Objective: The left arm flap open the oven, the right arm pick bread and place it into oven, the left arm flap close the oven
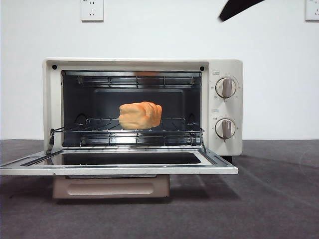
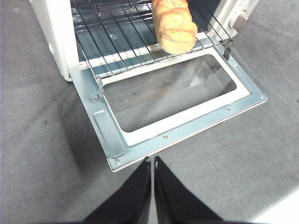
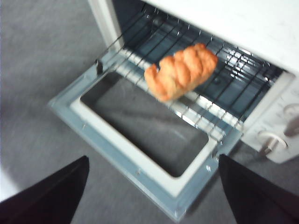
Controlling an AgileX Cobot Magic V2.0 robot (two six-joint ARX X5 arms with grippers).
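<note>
The cream-white oven stands with its door folded down flat. The golden-orange bread lies on the wire rack inside, and shows too in the left wrist view and the right wrist view. My left gripper is shut with nothing in it, just off the door's front edge near one corner. My right gripper is open and empty, above and in front of the door, apart from the bread. A black arm tip shows at the top of the front view.
The oven's two round knobs sit on its right panel. Dark grey mat covers the table around the oven. A white wall with sockets stands behind. A pale table edge shows in the left wrist view.
</note>
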